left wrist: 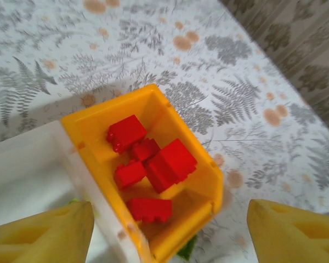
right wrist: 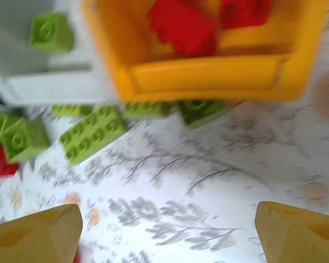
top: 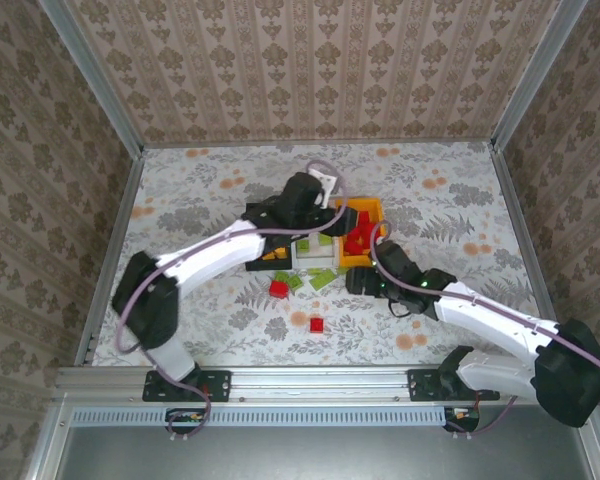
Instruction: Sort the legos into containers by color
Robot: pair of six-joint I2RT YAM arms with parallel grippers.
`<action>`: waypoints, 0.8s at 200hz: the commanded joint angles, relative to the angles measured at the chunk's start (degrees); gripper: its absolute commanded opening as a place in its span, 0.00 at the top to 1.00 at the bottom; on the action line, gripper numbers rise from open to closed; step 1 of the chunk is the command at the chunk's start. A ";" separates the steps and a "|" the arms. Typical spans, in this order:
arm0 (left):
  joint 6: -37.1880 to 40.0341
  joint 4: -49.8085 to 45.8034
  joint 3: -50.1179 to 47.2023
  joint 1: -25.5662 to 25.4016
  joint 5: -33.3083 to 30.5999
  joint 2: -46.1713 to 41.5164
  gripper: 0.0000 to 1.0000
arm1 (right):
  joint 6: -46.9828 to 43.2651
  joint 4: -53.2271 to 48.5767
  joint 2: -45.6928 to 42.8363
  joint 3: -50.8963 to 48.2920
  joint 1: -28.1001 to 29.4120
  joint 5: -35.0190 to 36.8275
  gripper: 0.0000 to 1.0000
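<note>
Where the loose red brick [top: 317, 324] sits nearest the bases, the right arm looks the closer of the two. Just beyond, the right end effector [right wrist: 170, 235], spread wide and empty, has a long green brick [right wrist: 93, 134] ahead to its left, its long axis slanted across the opening. Farther back, the left end effector [left wrist: 170, 233] hangs wide open over the orange bin [left wrist: 205, 164] holding red bricks [left wrist: 170, 164].

- Two arms are wearing glossy white link shells [top: 215, 250] between chunky black joint housings [top: 150, 300].
- A thin lilac cable [top: 121, 322] is looping along each arm, starting at the silver aluminium rail [top: 320, 382].
- Black base plates [top: 195, 385] are sitting bolted on that rail.
- The left gripper [left wrist: 170, 211] and right gripper [right wrist: 168, 211] are showing matte yellow wedge-shaped fingers [left wrist: 38, 233].
</note>
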 commanded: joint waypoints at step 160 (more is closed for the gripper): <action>-18.84 -21.70 -46.12 -2.83 -26.94 -65.20 0.00 | -3.28 -5.38 29.56 14.97 23.90 8.17 0.45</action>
